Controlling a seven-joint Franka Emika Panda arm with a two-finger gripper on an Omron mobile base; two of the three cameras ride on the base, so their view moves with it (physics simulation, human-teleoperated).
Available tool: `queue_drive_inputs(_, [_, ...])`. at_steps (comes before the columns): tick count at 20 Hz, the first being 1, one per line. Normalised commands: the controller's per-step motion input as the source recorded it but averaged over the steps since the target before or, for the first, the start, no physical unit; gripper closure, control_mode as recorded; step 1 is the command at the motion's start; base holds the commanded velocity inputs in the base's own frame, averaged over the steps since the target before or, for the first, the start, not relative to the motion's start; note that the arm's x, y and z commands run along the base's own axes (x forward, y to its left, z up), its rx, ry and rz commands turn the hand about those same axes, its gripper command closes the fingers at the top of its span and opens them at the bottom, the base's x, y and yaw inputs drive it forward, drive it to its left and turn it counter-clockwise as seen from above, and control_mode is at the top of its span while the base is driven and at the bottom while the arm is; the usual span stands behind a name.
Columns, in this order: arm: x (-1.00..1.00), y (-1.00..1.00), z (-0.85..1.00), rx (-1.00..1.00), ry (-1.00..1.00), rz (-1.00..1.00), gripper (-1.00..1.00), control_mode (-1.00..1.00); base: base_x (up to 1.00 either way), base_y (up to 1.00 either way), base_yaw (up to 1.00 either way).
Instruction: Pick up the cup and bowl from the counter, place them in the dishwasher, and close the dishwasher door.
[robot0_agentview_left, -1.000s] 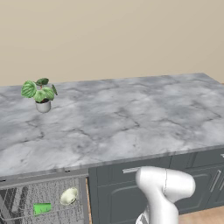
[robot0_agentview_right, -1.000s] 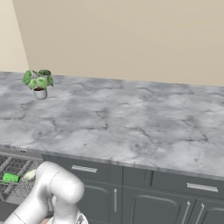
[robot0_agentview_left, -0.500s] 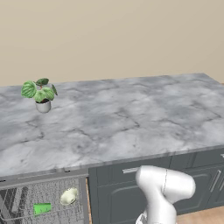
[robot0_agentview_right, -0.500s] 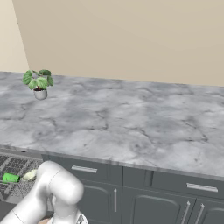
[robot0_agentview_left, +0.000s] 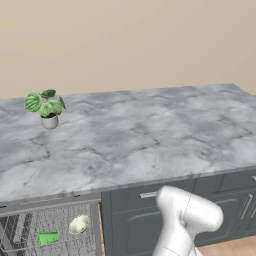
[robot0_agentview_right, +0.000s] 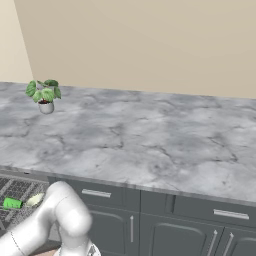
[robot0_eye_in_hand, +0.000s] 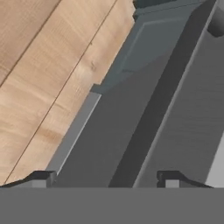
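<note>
The bright green cup (robot0_agentview_left: 48, 238) lies on its side in the dishwasher's grey wire rack (robot0_agentview_left: 60, 220), below the marble counter (robot0_agentview_left: 140, 135). Just right of it in the same rack sits the pale bowl (robot0_agentview_left: 78, 224). From the right base view the cup (robot0_agentview_right: 12, 203) and bowl (robot0_agentview_right: 34, 200) lie side by side in the rack (robot0_agentview_right: 17, 189). My arm bends down in front of the cabinets. In the hand view my gripper (robot0_eye_in_hand: 107, 180) is open, fingertips wide apart, close over the flat dark grey dishwasher door (robot0_eye_in_hand: 113, 144) with its lighter strip (robot0_eye_in_hand: 74, 131).
A white pot with a leafy plant (robot0_agentview_left: 46, 107) stands at the counter's back left. Dark grey drawers and cabinet doors with silver handles (robot0_agentview_right: 96, 193) run to the right of the dishwasher. Wooden floor (robot0_eye_in_hand: 39, 65) lies beside the door.
</note>
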Motion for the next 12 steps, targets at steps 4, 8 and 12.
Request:
queue_drive_inputs(4, [0.11, 0.00, -0.66, -0.36, -0.33, 0.00, -1.00, -1.00, 0.00, 0.00, 0.00])
queue_drive_inputs(8, [0.01, 0.00, -0.54, -0.48, -0.50, 0.00, -1.00, -1.00, 0.00, 0.00, 0.00])
queue_drive_inputs(12, [0.00, 0.01, -0.42, -0.58, -0.64, 0.00, -1.00, -1.00, 0.00, 0.00, 0.00])
